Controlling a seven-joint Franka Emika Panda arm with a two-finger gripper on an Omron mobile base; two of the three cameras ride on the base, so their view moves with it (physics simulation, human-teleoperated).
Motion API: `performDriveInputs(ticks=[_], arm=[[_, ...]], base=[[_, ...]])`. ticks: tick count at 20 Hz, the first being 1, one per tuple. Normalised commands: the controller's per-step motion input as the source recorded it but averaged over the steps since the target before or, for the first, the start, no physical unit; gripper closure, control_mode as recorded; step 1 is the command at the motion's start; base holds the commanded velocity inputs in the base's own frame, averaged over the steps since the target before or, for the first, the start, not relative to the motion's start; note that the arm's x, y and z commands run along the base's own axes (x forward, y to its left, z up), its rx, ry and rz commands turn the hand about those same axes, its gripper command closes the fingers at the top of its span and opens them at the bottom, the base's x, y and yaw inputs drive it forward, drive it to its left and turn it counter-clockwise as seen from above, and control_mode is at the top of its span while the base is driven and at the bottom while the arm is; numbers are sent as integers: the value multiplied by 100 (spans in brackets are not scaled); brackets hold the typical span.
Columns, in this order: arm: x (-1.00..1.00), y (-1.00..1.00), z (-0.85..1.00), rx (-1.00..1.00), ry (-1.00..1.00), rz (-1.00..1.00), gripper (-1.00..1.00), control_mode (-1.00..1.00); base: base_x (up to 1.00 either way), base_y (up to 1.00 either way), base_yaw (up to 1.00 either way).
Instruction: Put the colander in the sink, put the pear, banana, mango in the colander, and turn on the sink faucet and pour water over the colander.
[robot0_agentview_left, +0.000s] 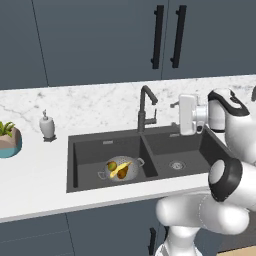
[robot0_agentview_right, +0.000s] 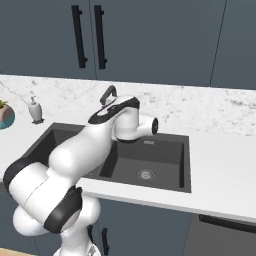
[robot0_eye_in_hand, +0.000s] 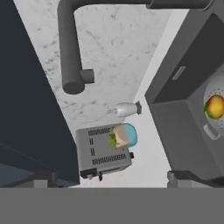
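The colander (robot0_agentview_left: 121, 167) sits in the left bowl of the sink (robot0_agentview_left: 85, 150) with the fruit inside, so turning on the water looks like the next job. The end effector (robot0_agentview_left: 176, 106) hangs just right of the sink faucet (robot0_agentview_left: 145, 107), not touching. Its fingers are apart. It needs to reach the small lever.

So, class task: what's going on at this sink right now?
The colander sits in the left basin of the sink with the banana and other fruit already inside. The robot's gripper is raised beside the sink faucet, holding nothing. No water is visible, so turning on the tap looks like the remaining step.
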Motion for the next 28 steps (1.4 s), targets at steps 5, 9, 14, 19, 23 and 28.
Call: performDriveInputs(ticks=[5, 9, 14, 19, 23, 28], arm=[[26, 11, -12, 8, 2, 0, -100, -100], [32, 5, -1, 6, 2, 0, -100, -100], [28, 12, 0, 1, 0, 0, -100, -100], [19, 20, -4, 0, 0, 0, -100, -100], [21, 20, -4, 0, 0, 0, -100, -100], [23, 10, -15, 0, 0, 0, -100, -100]], base=[[0, 0, 0], [0, 0, 0], [0, 0, 0], [0, 0, 0], [0, 0, 0], [0, 0, 0]])
